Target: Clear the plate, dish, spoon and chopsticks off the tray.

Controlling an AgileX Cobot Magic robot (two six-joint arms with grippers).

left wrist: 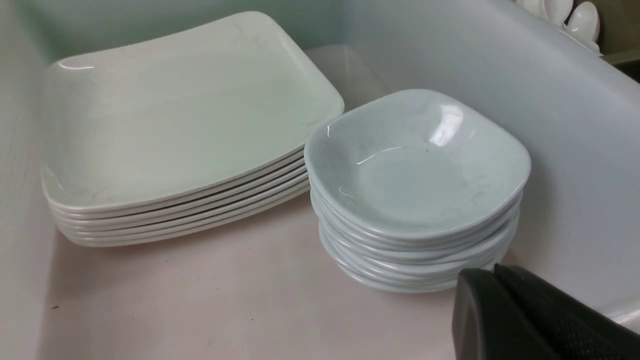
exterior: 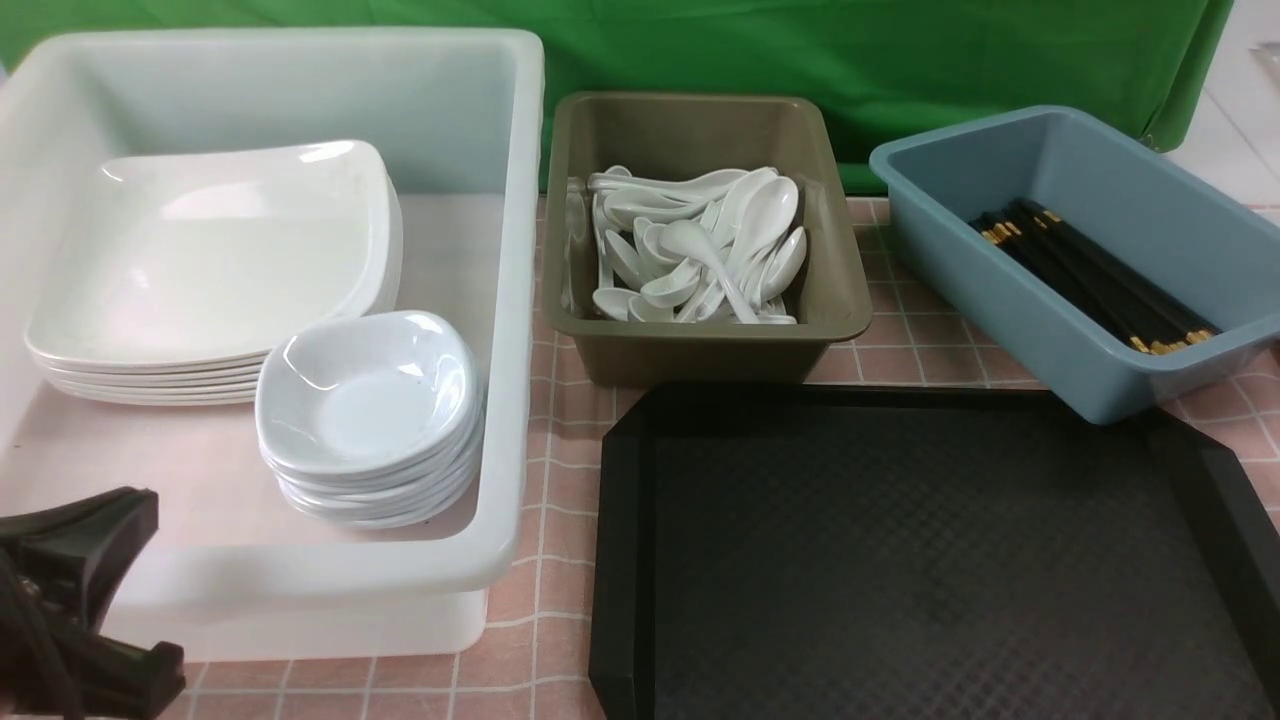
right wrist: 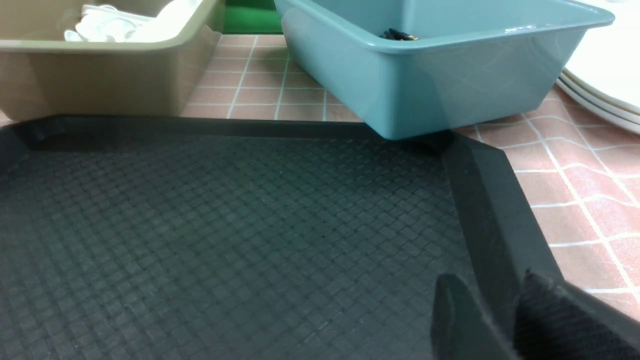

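Bare black tray (exterior: 930, 560) at table's near right corner. Left gripper (left wrist: 500, 300) closed, holding nothing, by dish stack (left wrist: 417, 190). Right gripper (right wrist: 515, 320) slightly open.

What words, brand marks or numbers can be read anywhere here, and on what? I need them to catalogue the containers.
None: no text, number or logo shows in any view.
The white tub, olive bin, blue bin and black tray are all plain.
The plates, dishes and spoons show no marks.
The chopsticks carry only gold bands.
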